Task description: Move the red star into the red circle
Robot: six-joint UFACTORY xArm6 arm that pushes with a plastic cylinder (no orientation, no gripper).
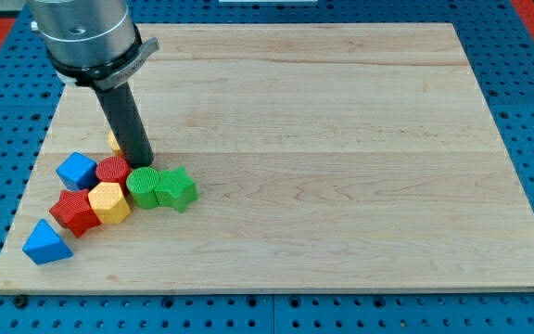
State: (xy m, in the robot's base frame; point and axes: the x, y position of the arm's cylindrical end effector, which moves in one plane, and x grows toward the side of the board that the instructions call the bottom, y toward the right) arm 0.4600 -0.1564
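Toward the board's [341,139] lower-left corner, my tip [140,163] rests on the wood, a bare rod with nothing to clench or release. At its 8 to 9 o'clock, touching or nearly so, sits the red circle [114,171]. At 5 o'clock stand the green cylinder [143,187] and green star [176,188], side by side. A yellow block [115,141] peeks out at 10 o'clock. Further at 7 o'clock lie the yellow hexagon [109,201] and red star [74,211], touching; its pointing and long axis are unclear. Blue cube [77,171] at 9, blue triangle [46,242] outermost.
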